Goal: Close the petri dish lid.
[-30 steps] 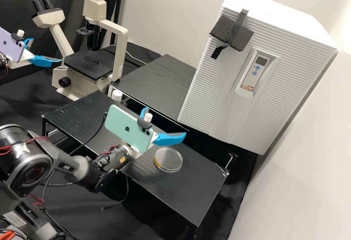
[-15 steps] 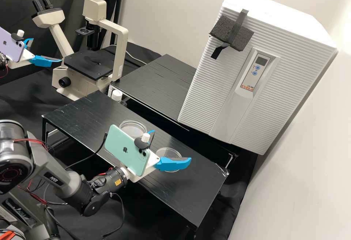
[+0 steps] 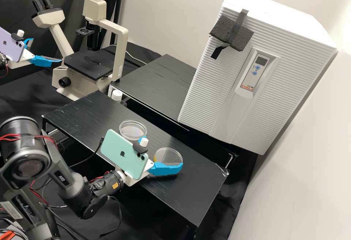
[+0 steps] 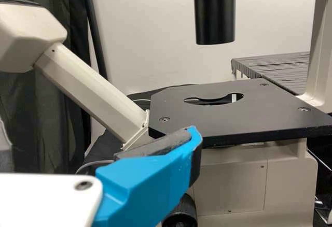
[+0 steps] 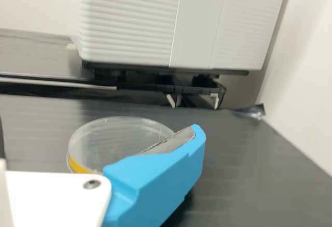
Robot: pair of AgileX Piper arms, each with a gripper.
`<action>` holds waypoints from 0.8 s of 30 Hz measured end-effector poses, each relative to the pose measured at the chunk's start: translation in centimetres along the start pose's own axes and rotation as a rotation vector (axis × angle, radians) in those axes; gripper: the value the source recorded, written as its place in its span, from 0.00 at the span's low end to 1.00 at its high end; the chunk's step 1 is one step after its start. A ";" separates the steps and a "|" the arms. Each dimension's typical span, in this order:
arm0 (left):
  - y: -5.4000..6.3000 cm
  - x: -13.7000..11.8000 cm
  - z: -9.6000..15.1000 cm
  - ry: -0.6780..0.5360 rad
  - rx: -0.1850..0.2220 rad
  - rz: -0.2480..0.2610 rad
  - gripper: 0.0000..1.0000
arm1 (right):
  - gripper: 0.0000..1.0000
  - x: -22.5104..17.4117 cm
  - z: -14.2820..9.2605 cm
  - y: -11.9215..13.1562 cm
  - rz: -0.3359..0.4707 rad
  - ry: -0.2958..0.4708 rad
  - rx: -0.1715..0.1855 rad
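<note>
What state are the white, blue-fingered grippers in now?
Left gripper: open, empty, by the cream-coloured microscope.
Right gripper: open, at the round, clear, yellow-edged petri dish.

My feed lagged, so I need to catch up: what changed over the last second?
The blue-fingered right end effector came down toward the clear, round, yellow-edged plastic petri dish. Nothing was visibly gripped or released. The dish and the left end effector, near the beige microscope, stayed put.
</note>
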 end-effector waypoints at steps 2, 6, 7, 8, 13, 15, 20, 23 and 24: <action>0.0 0.0 0.0 0.000 0.000 0.000 1.00 | 1.00 0.0 0.1 -0.1 -0.004 -0.003 0.002; 0.0 0.0 0.0 0.000 0.000 0.000 1.00 | 1.00 0.1 0.1 -0.1 -0.001 0.001 0.004; 0.0 0.0 0.0 0.000 0.000 0.000 1.00 | 1.00 0.1 0.2 -0.1 -0.001 -0.002 0.005; 0.0 0.0 0.0 0.000 0.000 0.000 1.00 | 1.00 0.1 0.2 -0.1 -0.001 -0.005 0.006; 0.0 0.0 0.0 0.000 0.000 0.000 1.00 | 0.00 0.1 0.3 -0.1 0.000 -0.008 0.009; 0.0 0.0 0.0 0.000 0.000 0.000 1.00 | 0.00 0.2 0.4 -0.2 0.001 -0.009 0.011; 0.0 0.0 0.0 0.000 0.000 0.000 1.00 | 0.00 0.3 0.7 -0.2 0.003 -0.016 0.020; 0.0 0.0 0.0 0.000 0.000 0.000 1.00 | 0.00 0.3 0.9 -0.3 -0.005 -0.022 0.040; 0.0 0.0 0.0 0.000 0.000 0.000 1.00 | 0.00 0.3 0.9 -0.3 -0.007 -0.024 0.040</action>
